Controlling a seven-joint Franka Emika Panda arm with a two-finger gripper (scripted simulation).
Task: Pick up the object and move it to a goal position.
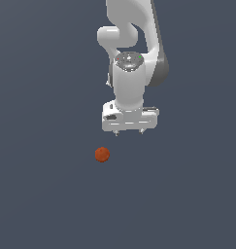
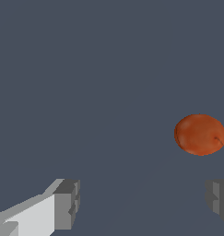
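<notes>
A small orange-red ball point(image 1: 102, 154) lies on the dark grey floor, below the gripper and toward the exterior view's left. It also shows in the wrist view point(image 2: 200, 134), ahead of the fingers and off to one side. My white gripper point(image 1: 128, 132) hangs above the floor, pointing down. Its fingers point(image 2: 67, 203) stand wide apart with nothing between them, so it is open and empty. The ball is not between the fingers.
The plain dark grey floor point(image 1: 42, 194) fills both views. The white arm point(image 1: 131, 39) rises above the gripper. Nothing else is in sight.
</notes>
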